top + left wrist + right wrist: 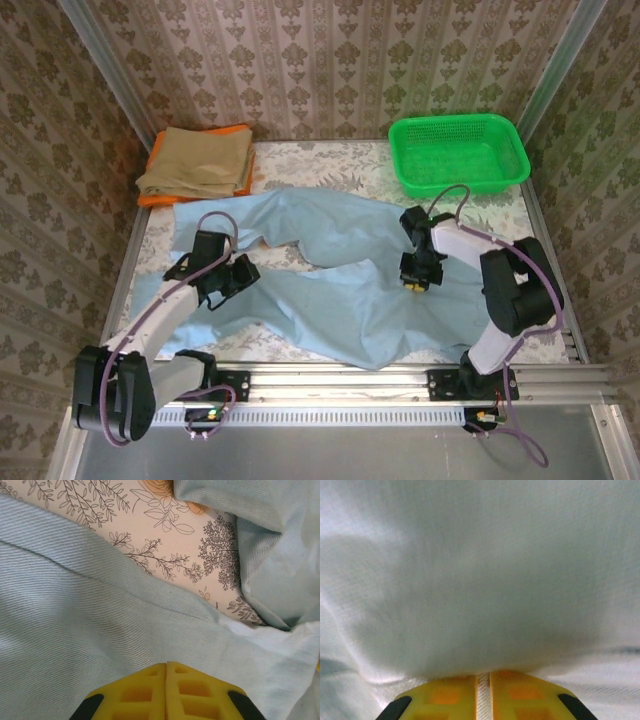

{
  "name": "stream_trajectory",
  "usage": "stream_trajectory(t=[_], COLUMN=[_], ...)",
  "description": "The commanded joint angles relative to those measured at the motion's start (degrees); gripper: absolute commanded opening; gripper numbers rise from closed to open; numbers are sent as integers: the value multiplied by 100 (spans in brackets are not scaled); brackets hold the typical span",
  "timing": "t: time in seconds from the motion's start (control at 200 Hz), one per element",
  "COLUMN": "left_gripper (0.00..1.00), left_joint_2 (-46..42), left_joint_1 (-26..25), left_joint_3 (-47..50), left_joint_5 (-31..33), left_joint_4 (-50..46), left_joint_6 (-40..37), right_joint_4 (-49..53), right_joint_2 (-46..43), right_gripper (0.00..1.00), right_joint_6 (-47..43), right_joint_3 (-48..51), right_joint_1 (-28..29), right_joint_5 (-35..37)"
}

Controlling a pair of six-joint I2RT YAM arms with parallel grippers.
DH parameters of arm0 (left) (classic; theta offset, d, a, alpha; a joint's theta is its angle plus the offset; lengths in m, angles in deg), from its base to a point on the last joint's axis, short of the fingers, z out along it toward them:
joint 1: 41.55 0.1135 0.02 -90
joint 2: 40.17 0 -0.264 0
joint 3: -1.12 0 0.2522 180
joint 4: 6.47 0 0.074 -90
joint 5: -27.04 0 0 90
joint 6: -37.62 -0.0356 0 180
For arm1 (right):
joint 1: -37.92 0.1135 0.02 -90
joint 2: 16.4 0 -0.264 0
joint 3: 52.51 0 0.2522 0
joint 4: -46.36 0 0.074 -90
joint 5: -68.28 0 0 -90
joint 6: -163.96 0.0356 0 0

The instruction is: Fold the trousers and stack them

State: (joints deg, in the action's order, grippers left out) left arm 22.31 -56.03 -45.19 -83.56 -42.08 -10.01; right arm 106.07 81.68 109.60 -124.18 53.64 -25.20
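Nearest in the top view: rail (340, 380) along the front edge. Beyond it, spread crumpled across the middle of the table (320, 160), the trousers (330, 300), two long lobes running leftward and joined at the right. Left gripper (233, 272) raised over the left part of the cloth, right gripper (414, 283) down on the right part, well apart. Far left corner: tan trousers (200, 160) folded on an orange cloth (150, 199). Far right: green basket (400, 160).

Left wrist view: left gripper (166, 666) closed, yellow pads meeting with no gap, tips above the trousers (75, 625). No fabric between them. Bare printed table (165, 530) just ahead, between two folds.

Right wrist view: right gripper (484, 676) nearly closed, a thin strip of pale fabric in the slit, so pinching the trousers (480, 570), bulging right over the tips.

Likely step: taking hold at two places to straighten the garment before a first fold. To do it well:
- Confirm a real pinch on the left side before lifting.
- Raise both ends together and level.
- Draw apart gently, only until taut, given such thin cloth.
- Keep clear of the folded stack and the basket.
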Motion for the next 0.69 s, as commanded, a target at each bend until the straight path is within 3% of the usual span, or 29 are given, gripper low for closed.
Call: stream_trajectory(t=[0.0,0.175,0.28,0.43,0.55,0.69], left_gripper=[12,16,15,14,13,17], left_joint_2=[199,763,1068,1272,1177,840], left_joint_1=[109,130,130,60,43,51], left_joint_3=[63,-78,-154,-166,-374,-801], left_joint_5=[-281,-597,-661,-651,-482,-34], left_joint_4=[418,717,796,883,487,63], left_joint_6=[129,38,-29,-185,-402,-640], right_joint_4=[217,452,661,959,949,799], right_joint_2=[503,816,1023,901,236,92], right_gripper=[15,15,22,24,25,28], right_joint_6=[-380,-631,-874,-1068,-790,-461], right_joint_3=[-444,-894,-1203,-1529,-1471,-1460], right_joint_1=[-429,-1106,-1176,-1224,-781,287], right_joint_5=[552,902,1208,1718,1390,1023])
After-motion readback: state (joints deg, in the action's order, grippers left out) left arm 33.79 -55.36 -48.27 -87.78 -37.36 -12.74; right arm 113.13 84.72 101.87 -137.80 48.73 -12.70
